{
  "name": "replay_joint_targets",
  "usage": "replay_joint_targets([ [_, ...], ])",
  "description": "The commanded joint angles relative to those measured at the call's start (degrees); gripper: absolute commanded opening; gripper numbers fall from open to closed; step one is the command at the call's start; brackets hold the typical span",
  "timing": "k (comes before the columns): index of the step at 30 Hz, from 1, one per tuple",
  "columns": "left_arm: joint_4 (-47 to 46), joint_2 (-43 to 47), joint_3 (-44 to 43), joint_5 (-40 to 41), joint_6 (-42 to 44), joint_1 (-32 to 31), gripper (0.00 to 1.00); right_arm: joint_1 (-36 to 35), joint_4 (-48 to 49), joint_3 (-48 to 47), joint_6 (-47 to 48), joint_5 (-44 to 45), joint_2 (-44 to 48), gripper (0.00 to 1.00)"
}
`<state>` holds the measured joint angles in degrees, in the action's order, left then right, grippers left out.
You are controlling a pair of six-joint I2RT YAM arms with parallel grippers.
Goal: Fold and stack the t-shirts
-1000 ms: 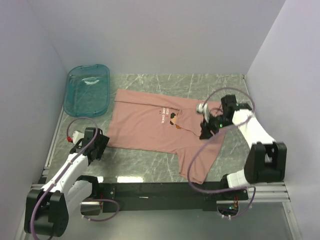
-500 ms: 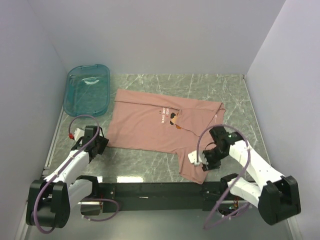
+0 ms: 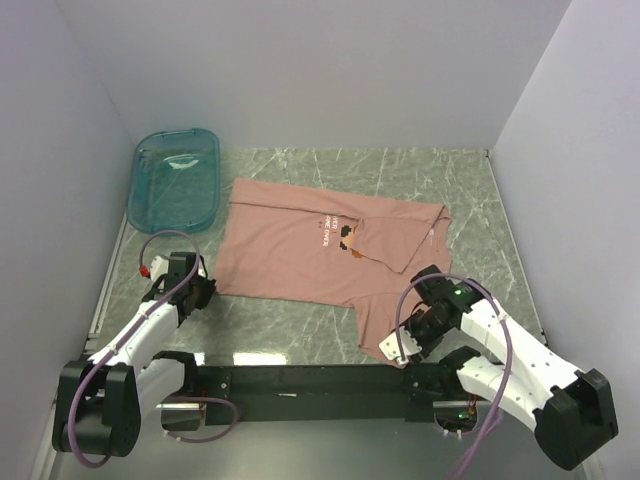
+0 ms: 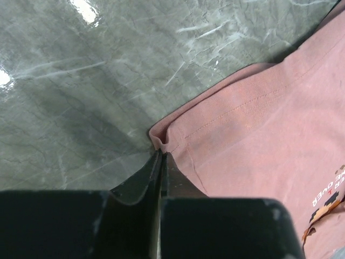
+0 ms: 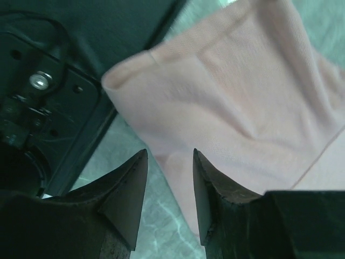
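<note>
Each gripper is working one near corner of the shirt.

The shirt (image 3: 310,250) is lying flat on the table (image 3: 280,325), print up, its long axis running left to right. The left gripper (image 4: 161,156) is sitting at the near-left corner, jaws pressed together and nipping a small pucker of hem. The right gripper (image 5: 170,154) is hovering over the near-right corner by the table's front edge, jaws spread with cloth showing between them and nothing pinched. With each corner lying straight ahead of its own arm, the fold is probably going away from the arms.
</note>
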<state>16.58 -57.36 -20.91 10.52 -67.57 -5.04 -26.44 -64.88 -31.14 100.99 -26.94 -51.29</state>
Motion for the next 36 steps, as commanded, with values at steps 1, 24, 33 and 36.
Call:
replay_joint_targets([
  [1,-0.5,0.76,-0.8,-0.15,1.39,0.29,0.05,-3.7,-2.27,-1.12,1.67,-1.54,-0.3,0.46],
  [24,-0.85,-0.03,-0.1,-0.5,1.48,0.38,0.04,-21.99,1.77,-1.48,-7.64,1.45,-7.25,0.45],
  [33,-0.58,-0.38,-0.72,-0.59,1.92,0.56,0.04,-23.57,4.24,-0.33,-11.08,1.19,-6.9,0.15],
  [36,-0.67,-0.47,-0.63,-0.77,2.0,0.56,0.03,-23.66,3.01,-1.73,-11.6,0.49,-6.37,0.03],
])
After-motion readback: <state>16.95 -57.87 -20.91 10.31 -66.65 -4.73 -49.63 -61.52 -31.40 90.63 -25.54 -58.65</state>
